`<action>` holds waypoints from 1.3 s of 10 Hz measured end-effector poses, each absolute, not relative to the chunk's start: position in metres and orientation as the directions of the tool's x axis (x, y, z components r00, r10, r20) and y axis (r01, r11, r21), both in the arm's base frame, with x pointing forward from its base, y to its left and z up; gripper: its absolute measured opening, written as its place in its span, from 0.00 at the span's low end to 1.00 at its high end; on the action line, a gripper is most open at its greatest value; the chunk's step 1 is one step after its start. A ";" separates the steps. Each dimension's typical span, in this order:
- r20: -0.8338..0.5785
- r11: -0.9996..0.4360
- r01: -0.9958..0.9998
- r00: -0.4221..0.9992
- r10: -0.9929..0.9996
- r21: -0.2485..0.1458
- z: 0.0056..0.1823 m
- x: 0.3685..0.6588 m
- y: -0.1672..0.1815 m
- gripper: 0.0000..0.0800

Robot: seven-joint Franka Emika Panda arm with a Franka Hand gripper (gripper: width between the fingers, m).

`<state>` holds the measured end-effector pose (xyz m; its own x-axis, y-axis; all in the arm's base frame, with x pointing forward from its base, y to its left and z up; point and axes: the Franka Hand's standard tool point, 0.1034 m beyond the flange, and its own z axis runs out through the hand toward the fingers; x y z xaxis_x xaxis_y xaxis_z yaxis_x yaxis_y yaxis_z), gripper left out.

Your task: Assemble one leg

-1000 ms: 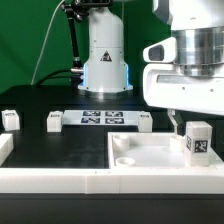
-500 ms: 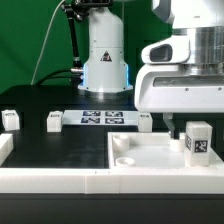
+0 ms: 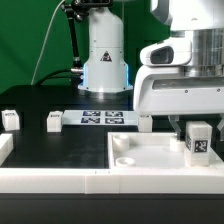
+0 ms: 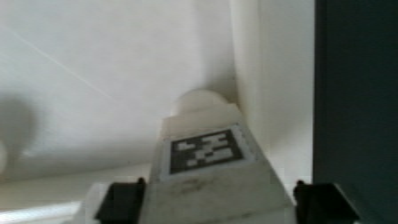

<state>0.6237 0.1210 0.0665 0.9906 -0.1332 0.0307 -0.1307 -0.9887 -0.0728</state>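
One leg (image 3: 198,140), a small white peg with a black-and-white tag, stands upright on the large white square plate (image 3: 150,160) at the exterior view's right. My gripper (image 3: 191,128) hangs straight over it, with its fingers coming down on either side of the leg's top. In the wrist view the leg (image 4: 210,150) fills the middle, and the two dark fingertips (image 4: 125,200) flank it close to its sides. The gripper (image 4: 214,205) looks open around the leg. The plate (image 4: 89,80) lies beneath.
Three more white legs stand on the black table: one at the far left (image 3: 10,119), one beside the marker board (image 3: 54,121) and one behind the plate (image 3: 145,122). The marker board (image 3: 100,118) lies at the back. A white rail (image 3: 50,178) runs along the front.
My gripper has come down and shifted slightly to the exterior view's left, so its fingers now straddle the top of the leg. The leg and the other parts have not moved.
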 end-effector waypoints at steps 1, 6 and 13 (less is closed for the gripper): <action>0.030 -0.988 -0.136 0.990 -0.139 -0.073 0.067 0.624 0.120 0.36; -0.028 -0.728 -0.680 0.732 -0.681 -0.091 0.067 0.624 0.119 0.36; -0.084 -0.180 -0.981 0.186 -0.979 -0.072 0.066 0.624 0.120 0.36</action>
<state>0.6240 0.1203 0.0662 0.1863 -0.9789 -0.0841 -0.9809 -0.1805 -0.0722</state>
